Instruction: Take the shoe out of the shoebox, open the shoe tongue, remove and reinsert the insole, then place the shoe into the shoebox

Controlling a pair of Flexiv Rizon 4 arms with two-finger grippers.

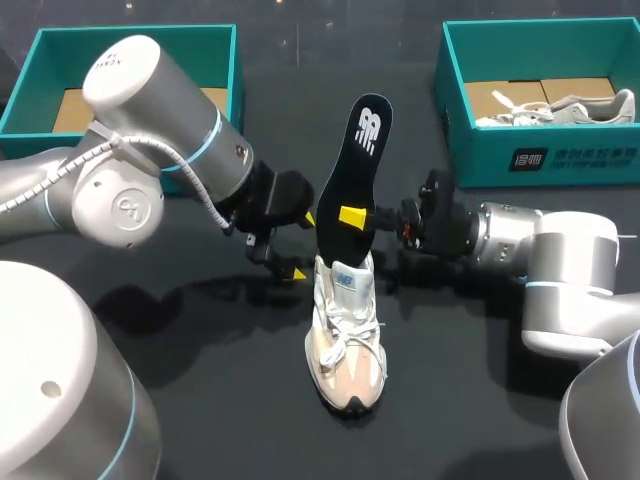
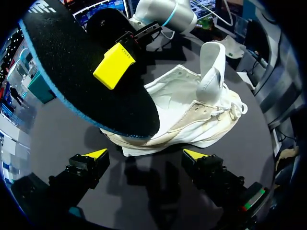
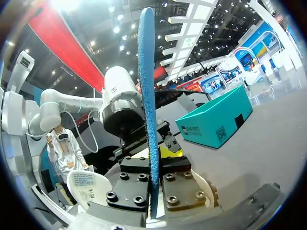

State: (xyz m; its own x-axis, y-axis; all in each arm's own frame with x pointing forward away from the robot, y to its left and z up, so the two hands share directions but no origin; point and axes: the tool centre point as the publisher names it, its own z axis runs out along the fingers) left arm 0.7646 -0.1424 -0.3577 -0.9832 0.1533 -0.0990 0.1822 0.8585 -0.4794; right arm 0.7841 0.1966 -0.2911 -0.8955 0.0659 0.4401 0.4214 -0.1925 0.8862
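So the shoe [image 1: 346, 335] is out of its box, standing on its sole on the table [image 1: 230, 400]. The insole [image 1: 355, 175] stands almost upright right over the shoe's heel opening, with its lower end down at the collar. The right gripper [image 1: 356, 215] comes in from the shoe's right and pinches the insole about halfway up. From its own wrist you see the blue edge of the insole [image 3: 146, 86] running straight between the fingers. The left gripper [image 1: 303, 245] sits just left of the shoe's heel, fingers spread, holding nothing, with the shoe [image 2: 192, 110] ahead of it.

I can't tell if the insole is coming out or going in. If it's going in, I'd keep the tongue [image 2: 211, 62] pulled up, steady the heel with the free gripper, and feed the insole in at a slant so it doesn't fold.

Writing: there's a white logo on the insole's upper end and a small patch on the tongue. The teal shoebox [image 1: 470, 150] far right of the shoe has a black print block, and I can't make out its characters. Another teal box [image 1: 130, 32] sits far left.
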